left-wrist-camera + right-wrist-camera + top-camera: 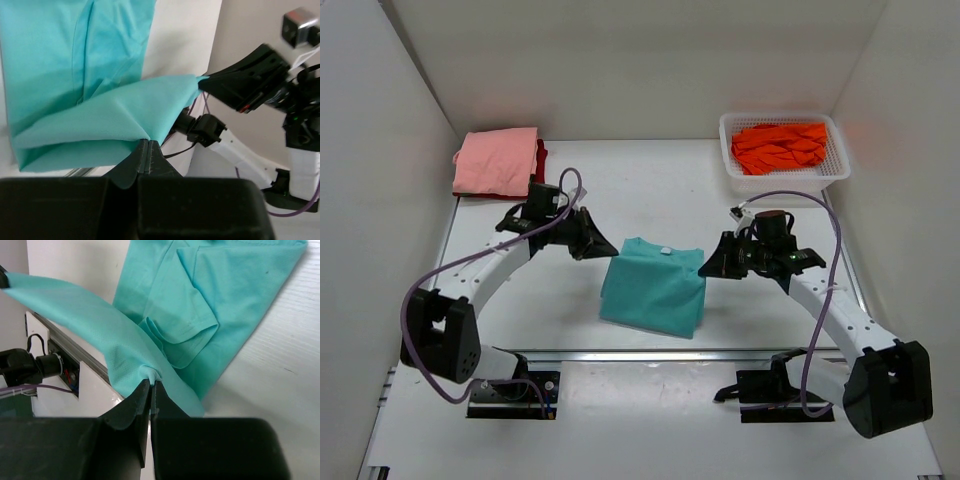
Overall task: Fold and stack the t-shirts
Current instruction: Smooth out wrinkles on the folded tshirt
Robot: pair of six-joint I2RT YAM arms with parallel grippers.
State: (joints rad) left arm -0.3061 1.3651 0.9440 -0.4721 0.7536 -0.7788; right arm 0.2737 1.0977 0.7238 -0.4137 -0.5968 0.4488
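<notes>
Pinching teal t-shirt (655, 290) edge with left end effector (146, 146) and right end effector (151, 386); dark red t-shirt (541, 156) mostly hidden under pink t-shirt (497, 161).

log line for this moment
step: fold teal cloth t-shirt | left end effector: shut on edge | right end effector: shut on edge

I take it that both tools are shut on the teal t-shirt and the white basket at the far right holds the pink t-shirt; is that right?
Not quite: the top external view shows the white basket holding the orange t-shirt; the pink t-shirt lies at the far left. The left tool and right tool are indeed shut on the teal t-shirt.
</notes>
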